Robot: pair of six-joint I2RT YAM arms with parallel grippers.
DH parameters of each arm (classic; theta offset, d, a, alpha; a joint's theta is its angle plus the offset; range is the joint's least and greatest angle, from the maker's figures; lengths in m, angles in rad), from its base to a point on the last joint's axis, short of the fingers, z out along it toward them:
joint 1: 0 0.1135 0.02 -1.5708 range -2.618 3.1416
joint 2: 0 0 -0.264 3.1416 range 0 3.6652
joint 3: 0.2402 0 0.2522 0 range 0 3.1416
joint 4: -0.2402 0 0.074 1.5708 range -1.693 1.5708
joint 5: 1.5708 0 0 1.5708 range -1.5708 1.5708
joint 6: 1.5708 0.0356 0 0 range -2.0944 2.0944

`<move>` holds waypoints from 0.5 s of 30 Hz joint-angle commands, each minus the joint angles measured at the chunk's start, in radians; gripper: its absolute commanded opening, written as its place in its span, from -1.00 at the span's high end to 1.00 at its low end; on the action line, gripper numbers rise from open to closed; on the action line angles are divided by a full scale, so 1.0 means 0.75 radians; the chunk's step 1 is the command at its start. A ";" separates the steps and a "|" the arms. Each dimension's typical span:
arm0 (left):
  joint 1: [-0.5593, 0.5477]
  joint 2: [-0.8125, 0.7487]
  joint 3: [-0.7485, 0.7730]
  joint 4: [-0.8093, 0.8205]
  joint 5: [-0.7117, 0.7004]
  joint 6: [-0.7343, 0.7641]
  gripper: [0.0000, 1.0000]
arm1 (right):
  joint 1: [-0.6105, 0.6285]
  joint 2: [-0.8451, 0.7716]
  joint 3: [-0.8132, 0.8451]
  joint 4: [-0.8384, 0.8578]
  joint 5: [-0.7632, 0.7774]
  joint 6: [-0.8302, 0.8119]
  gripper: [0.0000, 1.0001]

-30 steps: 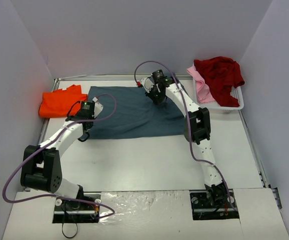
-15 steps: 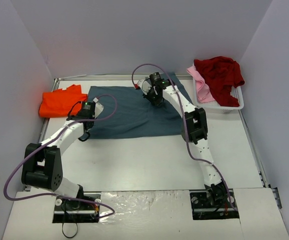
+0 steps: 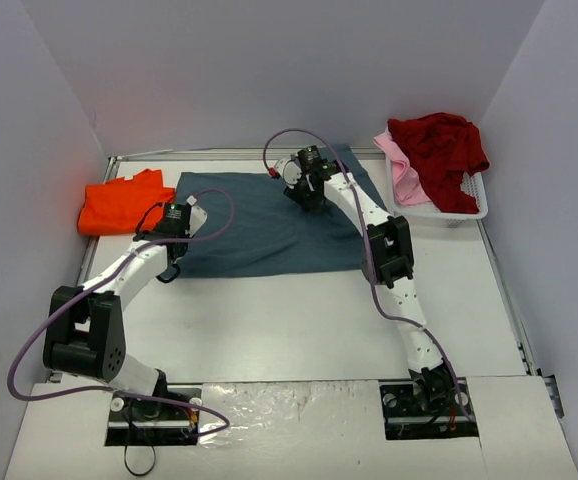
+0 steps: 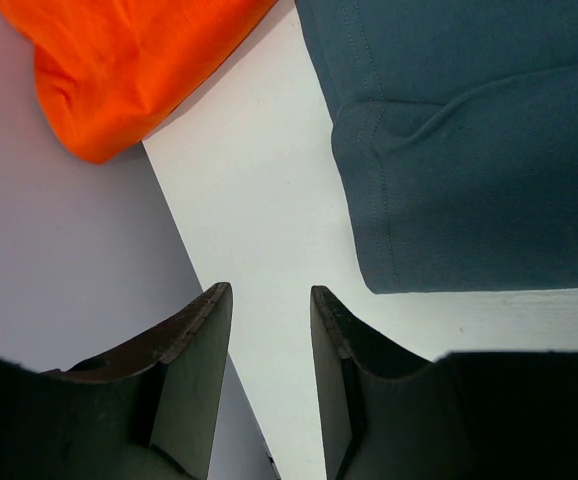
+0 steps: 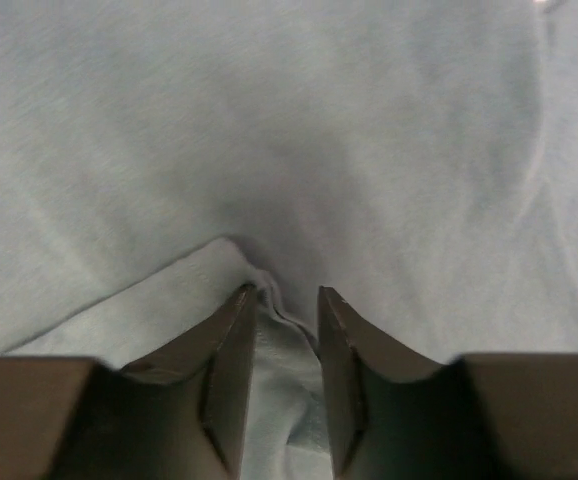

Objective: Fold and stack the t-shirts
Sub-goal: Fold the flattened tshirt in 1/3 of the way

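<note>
the blue shirt [image 3: 259,235] lies spread flat on the far table [image 3: 299,320], with the orange shirt [image 3: 119,205] bunched at its left. from above, the right gripper [image 3: 309,195] sits on the blue shirt's far part. only the wrist view shows its jaws slightly parted astride a small cloth ridge (gap showing). the left gripper [image 4: 269,292], spread and empty, hangs over bare table just off the shirt's near left corner.

White bench [image 3: 299,320], matte, flat, spans whole enclosure. Plain pale lavender-grey back wall [image 3: 299,70], left wall [image 3: 19,200] and right wall [image 3: 569,180] shut it in on three sides, meeting at far corners. Metal rail [image 3: 510,300] along bench right edge. Glossy wrinkled film strip [image 3: 289,400] at near edge. Light even, diffuse; shadows soft.
</note>
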 commanded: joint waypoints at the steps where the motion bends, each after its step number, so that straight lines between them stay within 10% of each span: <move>1: 0.014 -0.004 -0.002 -0.012 -0.002 -0.028 0.28 | 0.019 -0.003 0.025 0.057 0.102 0.012 0.41; 15: 0.012 -0.076 0.006 -0.037 0.088 -0.022 0.28 | 0.027 -0.445 -0.263 0.344 0.413 0.161 -0.08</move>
